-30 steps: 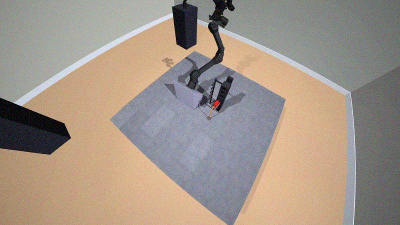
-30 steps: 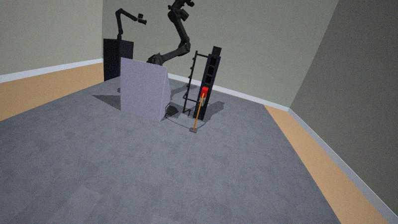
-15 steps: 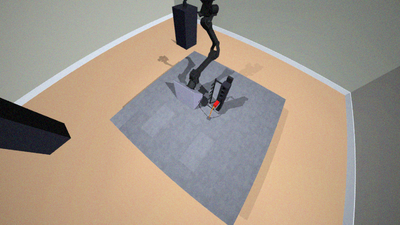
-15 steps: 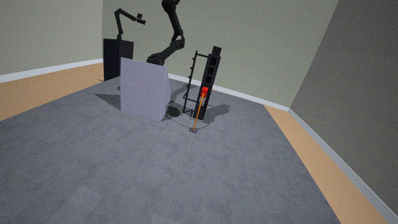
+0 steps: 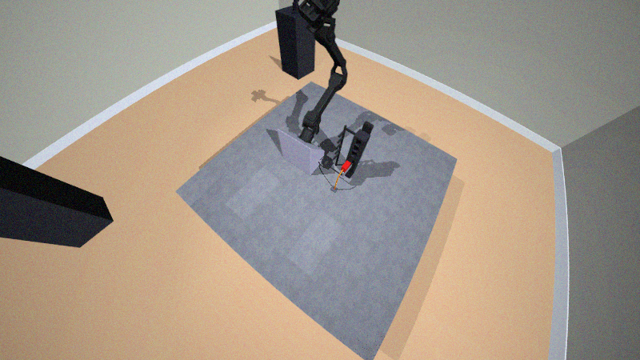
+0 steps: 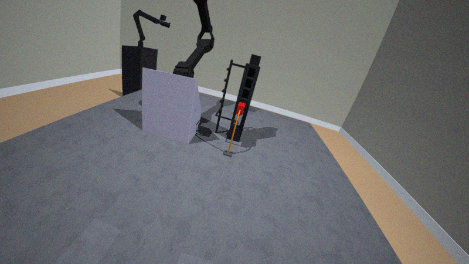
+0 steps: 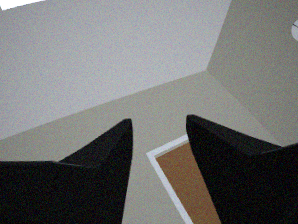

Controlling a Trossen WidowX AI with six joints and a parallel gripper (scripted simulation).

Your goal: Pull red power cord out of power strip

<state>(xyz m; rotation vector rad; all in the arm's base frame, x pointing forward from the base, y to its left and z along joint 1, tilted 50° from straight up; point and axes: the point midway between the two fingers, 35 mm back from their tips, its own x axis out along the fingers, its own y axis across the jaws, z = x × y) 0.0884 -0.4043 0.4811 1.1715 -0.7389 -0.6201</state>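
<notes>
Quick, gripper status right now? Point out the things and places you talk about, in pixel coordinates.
Gripper (image 7: pixel 158 124): partly open, nothing between the fingers, well off the red plug (image 5: pixel 346 166) (image 6: pixel 241 108).
</notes>
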